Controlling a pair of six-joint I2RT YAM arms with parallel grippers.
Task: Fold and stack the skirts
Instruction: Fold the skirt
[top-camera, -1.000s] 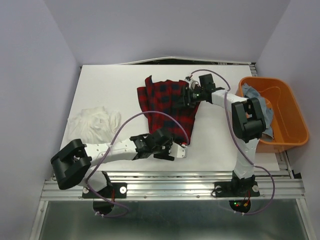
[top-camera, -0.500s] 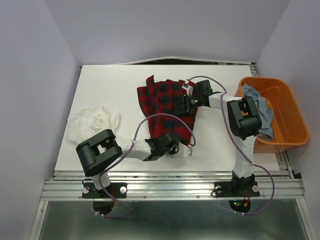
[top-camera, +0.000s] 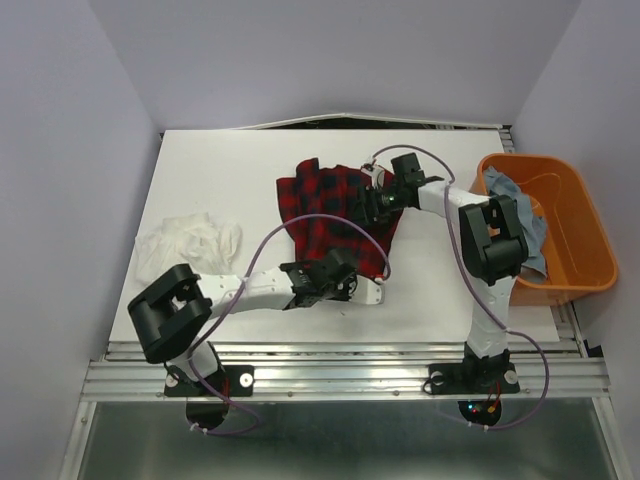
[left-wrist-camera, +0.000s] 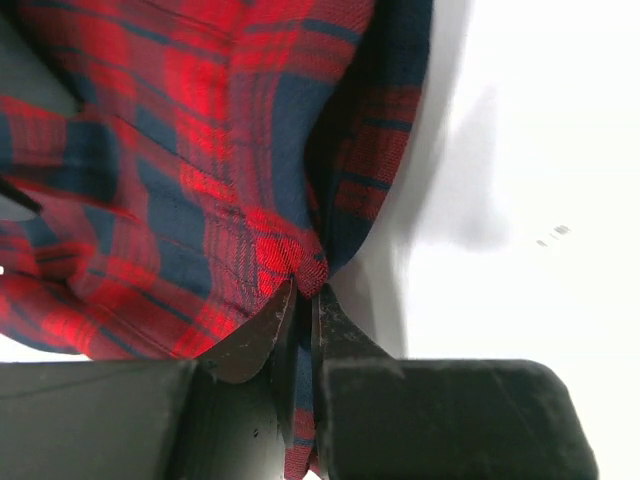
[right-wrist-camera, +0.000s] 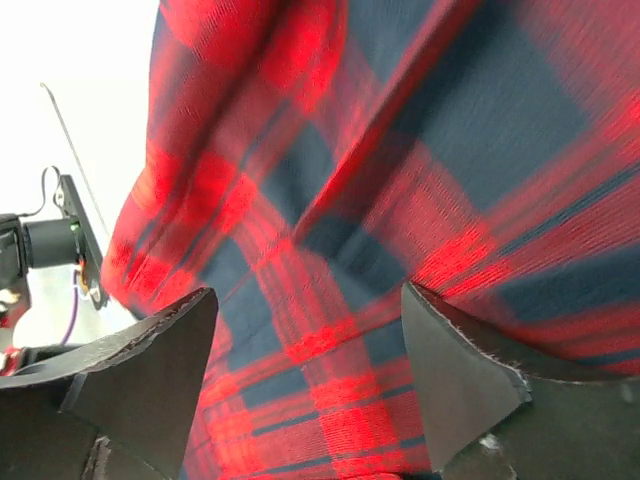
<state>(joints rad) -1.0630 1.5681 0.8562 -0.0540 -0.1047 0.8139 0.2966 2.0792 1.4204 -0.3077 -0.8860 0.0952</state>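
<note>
Folding of the plaid skirt (top-camera: 335, 210), spread on the table (top-camera: 220, 180), is judged under way. Its near hem is pinched in the left gripper (left-wrist-camera: 305, 290). The right gripper (right-wrist-camera: 305, 300) is held agape over the middle; the far edge likely needs clamping next.

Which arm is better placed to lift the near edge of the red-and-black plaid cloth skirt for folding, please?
Left. The left gripper is shut on a near corner of the red-and-black plaid skirt; the right gripper hangs open over its middle.
</note>
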